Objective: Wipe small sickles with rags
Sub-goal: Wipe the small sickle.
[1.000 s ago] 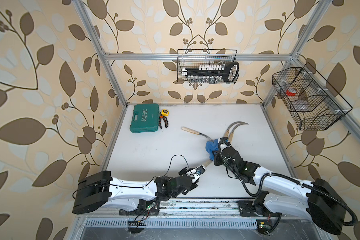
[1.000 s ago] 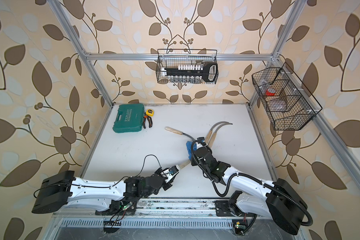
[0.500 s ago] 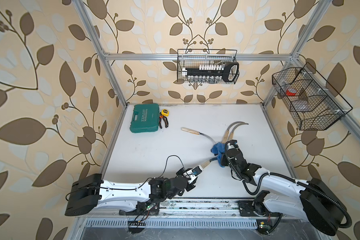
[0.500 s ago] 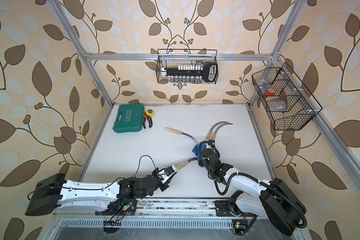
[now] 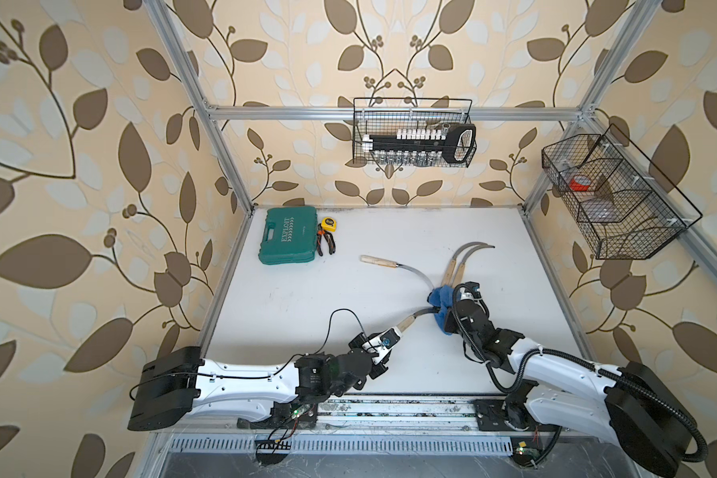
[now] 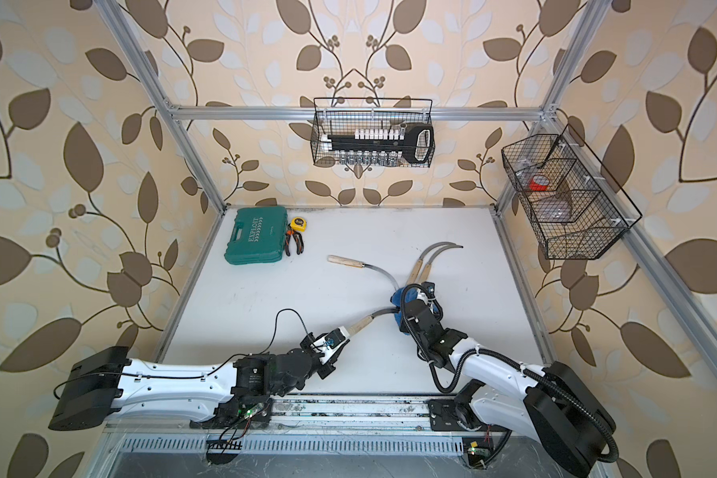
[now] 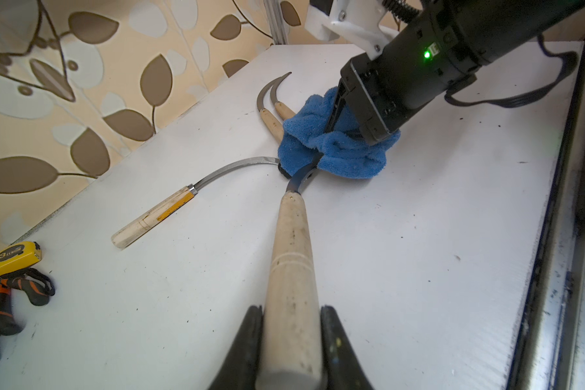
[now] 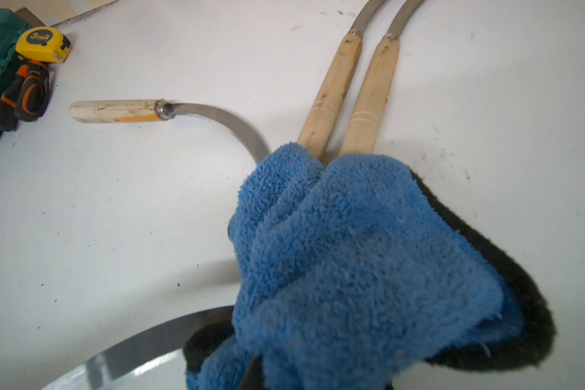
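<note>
My left gripper (image 7: 291,309) is shut on the pale wooden handle of one small sickle (image 7: 293,256), near the table's front in both top views (image 5: 406,322) (image 6: 359,325). Its curved blade runs into the blue rag (image 5: 438,299) (image 6: 400,299) (image 7: 335,148) (image 8: 352,263). My right gripper (image 5: 448,312) is shut on the rag, which is bunched round the blade and hides the blade tip and the jaws. Another sickle (image 5: 383,263) (image 8: 115,109) lies just behind, its blade tip under the rag. Two more sickles (image 5: 456,269) (image 8: 352,87) lie side by side, handle ends under the rag.
A green tool case (image 5: 288,236), a yellow tape measure (image 5: 328,224) and orange-handled pliers (image 5: 326,244) sit at the back left. Wire baskets hang on the back wall (image 5: 414,140) and the right wall (image 5: 613,194). Aluminium frame posts stand at the corners.
My right gripper has slid the rag to the right along the held blade, away from the handle. My left gripper has kept its grip on the handle in about the same place.
</note>
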Motion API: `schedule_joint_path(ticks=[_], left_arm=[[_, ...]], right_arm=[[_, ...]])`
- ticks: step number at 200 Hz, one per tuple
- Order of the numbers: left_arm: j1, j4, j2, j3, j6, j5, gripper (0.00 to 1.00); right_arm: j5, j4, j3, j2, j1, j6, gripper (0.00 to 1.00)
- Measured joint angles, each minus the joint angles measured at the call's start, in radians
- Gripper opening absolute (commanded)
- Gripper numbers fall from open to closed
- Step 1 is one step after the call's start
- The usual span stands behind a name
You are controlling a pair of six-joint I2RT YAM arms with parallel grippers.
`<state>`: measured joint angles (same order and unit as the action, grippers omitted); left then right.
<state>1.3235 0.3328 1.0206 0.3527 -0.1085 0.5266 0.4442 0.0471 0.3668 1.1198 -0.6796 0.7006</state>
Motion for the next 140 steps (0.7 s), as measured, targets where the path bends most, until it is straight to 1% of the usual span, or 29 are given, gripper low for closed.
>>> schedule_joint_path(ticks=[24,54,74,98,112,124,140], left_arm=[[0.000,0.000,0.000,0.000,0.000,0.000,0.00],[-0.001,0.000,0.000,0.000,0.001,0.006,0.00],[-0.001,-0.003,0.000,0.000,0.004,0.023,0.00],[-0.001,-0.020,0.002,0.000,0.010,0.028,0.00],[-0.001,-0.023,0.002,-0.001,0.010,0.028,0.00],[-0.001,-0.014,0.002,-0.002,0.010,0.029,0.00],[0.000,-0.008,-0.001,-0.006,0.010,0.026,0.00]], right_arm=[[-0.010,-0.008,0.050,0.024,-0.102,-0.024,0.00],[0.008,-0.014,0.190,0.092,-0.273,-0.076,0.00],[0.032,-0.013,0.229,0.120,-0.324,-0.100,0.00],[0.056,-0.013,0.236,0.149,-0.325,-0.099,0.00],[0.058,-0.016,0.233,0.157,-0.297,-0.089,0.00],[0.049,-0.011,0.213,0.156,-0.240,-0.072,0.00],[0.047,-0.011,0.151,0.143,-0.132,-0.046,0.00]])
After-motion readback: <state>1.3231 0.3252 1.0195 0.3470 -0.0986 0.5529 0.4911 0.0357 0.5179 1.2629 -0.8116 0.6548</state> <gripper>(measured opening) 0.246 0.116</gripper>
